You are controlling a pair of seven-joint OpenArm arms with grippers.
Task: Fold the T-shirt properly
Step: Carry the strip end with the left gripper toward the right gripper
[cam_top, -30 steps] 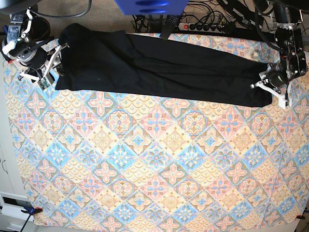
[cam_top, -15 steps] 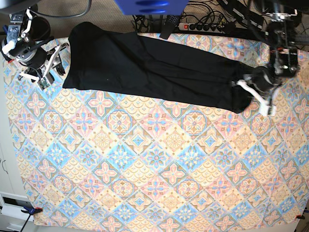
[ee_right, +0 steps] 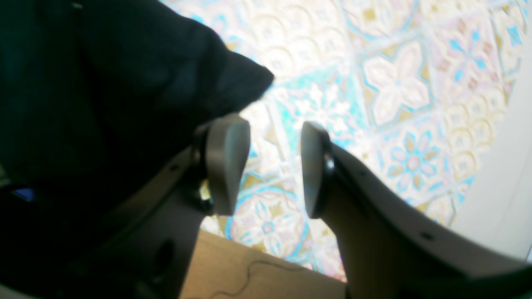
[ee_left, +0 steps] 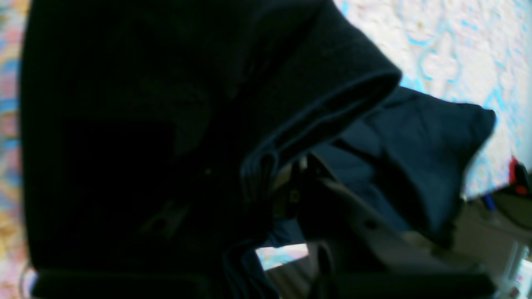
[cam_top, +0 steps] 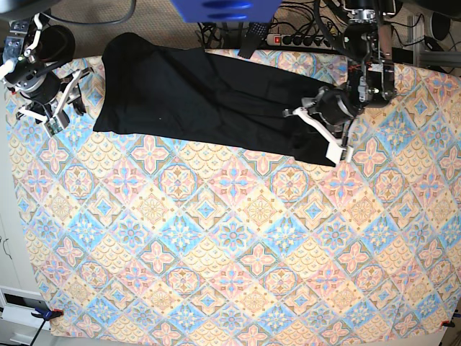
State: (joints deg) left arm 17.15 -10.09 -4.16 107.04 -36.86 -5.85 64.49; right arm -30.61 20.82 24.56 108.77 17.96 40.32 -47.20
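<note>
Left claw (cam_top: 325, 133) clamps black T-shirt (cam_top: 202, 94) end, lifted over patterned tablecloth (cam_top: 230, 252); right claw (ee_right: 266, 166) hangs open, empty, beside shirt's far-left edge.

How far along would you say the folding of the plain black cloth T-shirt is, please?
Done: the plain black cloth T-shirt lies in a long band. In hand: the left gripper, shut on one end, holds it over the band. Left: finishing folds; the right gripper is open and empty.

The tabletop is covered by a colourful patterned tablecloth (cam_top: 230, 245). The black T-shirt (cam_top: 209, 97) lies along the tablecloth's far edge; the cloth nearer the camera is bare.
</note>
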